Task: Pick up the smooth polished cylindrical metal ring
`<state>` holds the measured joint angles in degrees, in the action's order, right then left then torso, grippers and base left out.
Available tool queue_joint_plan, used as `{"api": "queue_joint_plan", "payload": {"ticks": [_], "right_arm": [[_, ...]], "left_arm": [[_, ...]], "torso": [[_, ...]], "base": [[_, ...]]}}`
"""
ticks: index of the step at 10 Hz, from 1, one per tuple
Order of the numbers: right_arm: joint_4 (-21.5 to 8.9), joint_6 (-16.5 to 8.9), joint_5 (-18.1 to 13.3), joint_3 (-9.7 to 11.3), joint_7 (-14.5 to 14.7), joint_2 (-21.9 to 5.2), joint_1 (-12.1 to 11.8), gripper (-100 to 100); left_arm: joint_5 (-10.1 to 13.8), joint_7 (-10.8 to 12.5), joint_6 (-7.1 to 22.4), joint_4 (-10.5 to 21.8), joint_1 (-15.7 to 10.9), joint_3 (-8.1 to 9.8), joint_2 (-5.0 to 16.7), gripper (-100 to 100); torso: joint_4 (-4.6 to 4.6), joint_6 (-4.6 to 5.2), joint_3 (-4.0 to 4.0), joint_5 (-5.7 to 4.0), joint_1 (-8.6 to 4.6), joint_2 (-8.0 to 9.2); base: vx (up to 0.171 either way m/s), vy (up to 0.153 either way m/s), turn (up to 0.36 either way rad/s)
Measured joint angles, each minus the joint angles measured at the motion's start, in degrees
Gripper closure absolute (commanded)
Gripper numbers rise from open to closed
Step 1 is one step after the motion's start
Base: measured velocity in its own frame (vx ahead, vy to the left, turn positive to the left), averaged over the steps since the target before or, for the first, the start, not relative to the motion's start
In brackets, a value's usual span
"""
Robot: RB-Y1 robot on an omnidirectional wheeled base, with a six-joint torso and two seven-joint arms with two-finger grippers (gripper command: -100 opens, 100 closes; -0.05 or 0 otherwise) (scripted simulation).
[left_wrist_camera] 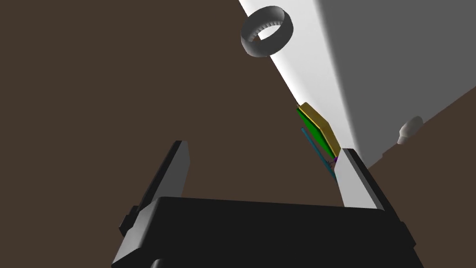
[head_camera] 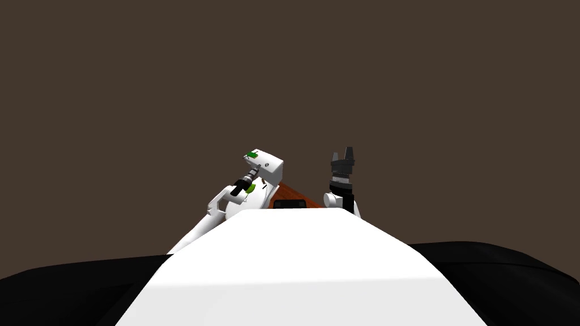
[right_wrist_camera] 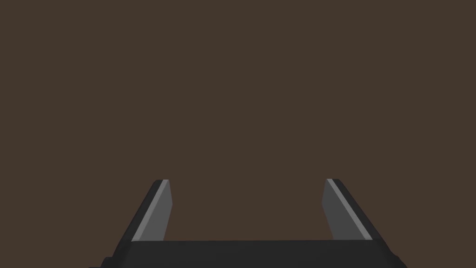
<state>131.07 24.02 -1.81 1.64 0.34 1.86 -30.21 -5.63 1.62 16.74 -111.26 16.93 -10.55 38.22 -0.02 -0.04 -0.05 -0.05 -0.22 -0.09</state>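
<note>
A grey ring (left_wrist_camera: 267,31) lies on the bright top of a white cabinet (left_wrist_camera: 325,56), well ahead of my left gripper (left_wrist_camera: 265,163). That gripper is open and holds nothing; its fingers (left_wrist_camera: 355,177) stand wide apart, short of the ring. In the head view the left gripper (head_camera: 256,168) reaches up against the white cabinet (head_camera: 271,168). My right gripper (head_camera: 345,154) is raised to the right of it, apart from the cabinet. In its wrist view the right gripper (right_wrist_camera: 246,200) is open and empty before a flat brown surface.
A flat green and yellow thing (left_wrist_camera: 318,125) lies on the cabinet top between the ring and my left gripper's right finger; it shows as a green patch (head_camera: 252,154) from the head. A pale knob (left_wrist_camera: 411,128) sticks out of the cabinet's side. A brown wall (head_camera: 283,73) is behind. A reddish-brown surface (head_camera: 294,195) lies below.
</note>
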Motion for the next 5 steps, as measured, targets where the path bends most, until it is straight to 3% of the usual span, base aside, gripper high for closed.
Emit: {"api": "queue_joint_plan", "payload": {"ticks": [5], "right_arm": [[0.0, 0.0, 0.0, 0.0, 0.0, 0.0, 0.0, 0]], "left_arm": [[-1.0, 0.7, 7.0, 3.5, -3.1, -1.63, 3.3, -100]], "torso": [[0.0, 0.03, 0.0, -0.01, -0.09, 0.0]], "base": [[0.023, -0.073, -0.125]]}}
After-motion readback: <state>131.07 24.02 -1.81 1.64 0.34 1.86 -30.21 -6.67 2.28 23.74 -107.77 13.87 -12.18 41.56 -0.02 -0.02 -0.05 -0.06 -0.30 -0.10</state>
